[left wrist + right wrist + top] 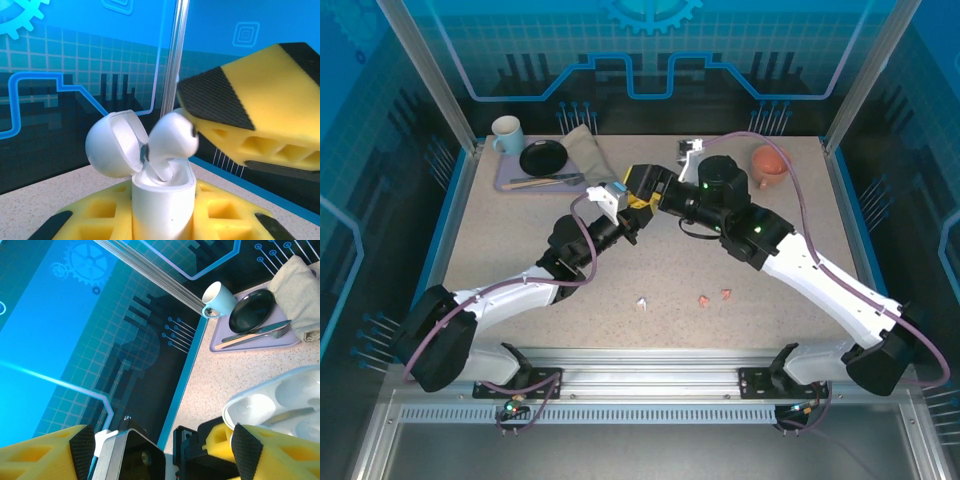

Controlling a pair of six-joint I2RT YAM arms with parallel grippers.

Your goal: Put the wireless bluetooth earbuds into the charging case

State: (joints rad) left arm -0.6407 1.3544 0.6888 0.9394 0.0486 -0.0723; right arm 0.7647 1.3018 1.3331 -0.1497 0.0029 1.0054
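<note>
While upright, case (162,202) in left claw (162,225)

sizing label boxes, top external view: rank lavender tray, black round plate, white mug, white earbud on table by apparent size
1. lavender flat tray
2. black round plate
3. white ceramic mug
4. tiny white plastic earbud

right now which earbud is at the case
The white earbud resting in the open case clamped in the left pincer; the other white one and both pink ones lie on the table.
</note>
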